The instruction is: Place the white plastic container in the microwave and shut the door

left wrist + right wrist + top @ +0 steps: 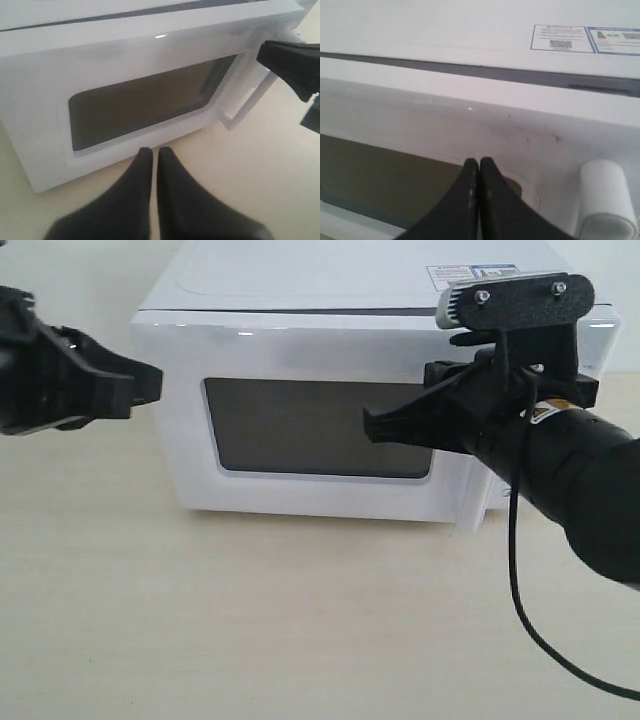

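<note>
Left end effector (pixel 156 381) and right end effector (pixel 370 427): matte black, with tapered wedge fingers (pixel 469 200). Right forearm (pixel 585 485): thick black cylinder with a yellow-and-white label (pixel 545 413). Black bracket (pixel 530 302) fixed by two screws (pixel 483 297), carrying a silver-grey camera body (pixel 455 308). Thin black cable (pixel 515 570) hangs loose.

3 close views of the door (pixel 300 430)

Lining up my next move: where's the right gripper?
Exterior view, right side: the right gripper, shut, sits before the door, over its window's right part, near the handle.
</note>
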Action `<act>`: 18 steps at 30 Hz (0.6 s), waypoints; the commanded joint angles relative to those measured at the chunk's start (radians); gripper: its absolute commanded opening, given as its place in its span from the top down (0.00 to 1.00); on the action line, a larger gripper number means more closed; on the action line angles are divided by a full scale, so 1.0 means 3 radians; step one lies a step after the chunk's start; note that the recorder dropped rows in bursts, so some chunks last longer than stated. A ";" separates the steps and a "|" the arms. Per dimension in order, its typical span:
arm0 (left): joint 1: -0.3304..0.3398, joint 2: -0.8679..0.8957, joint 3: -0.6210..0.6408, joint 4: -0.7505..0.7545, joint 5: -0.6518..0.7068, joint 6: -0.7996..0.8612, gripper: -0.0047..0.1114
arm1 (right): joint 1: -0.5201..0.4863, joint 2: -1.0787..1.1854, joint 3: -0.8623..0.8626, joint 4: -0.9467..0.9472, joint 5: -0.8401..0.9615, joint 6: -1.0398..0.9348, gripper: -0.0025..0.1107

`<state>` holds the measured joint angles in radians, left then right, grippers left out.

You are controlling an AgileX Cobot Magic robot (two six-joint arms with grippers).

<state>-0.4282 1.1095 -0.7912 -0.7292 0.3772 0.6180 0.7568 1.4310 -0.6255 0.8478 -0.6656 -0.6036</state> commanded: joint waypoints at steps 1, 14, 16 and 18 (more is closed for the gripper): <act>-0.0009 -0.0834 0.0413 0.0015 -0.0052 -0.0202 0.92 | -0.0149 0.0001 -0.0020 0.0071 -0.0110 -0.0110 0.98; -0.0001 -0.2148 0.0995 0.0677 -0.0035 -0.0967 0.92 | -0.0169 0.0220 -0.0020 0.0053 -0.0336 -0.0110 0.98; -0.0001 -0.2217 0.1003 0.0857 0.0001 -0.1104 0.92 | -0.0169 0.0226 -0.0020 0.0053 -0.0366 -0.0110 0.98; -0.0001 -0.2256 0.1003 0.1138 0.0033 -0.1319 0.92 | -0.0169 0.0226 -0.0020 0.0029 -0.0403 -0.0101 0.98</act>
<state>-0.4282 0.4528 -0.4950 -0.4908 0.3665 0.3110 0.7096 1.4963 -0.6262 0.8720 -0.7411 -0.6279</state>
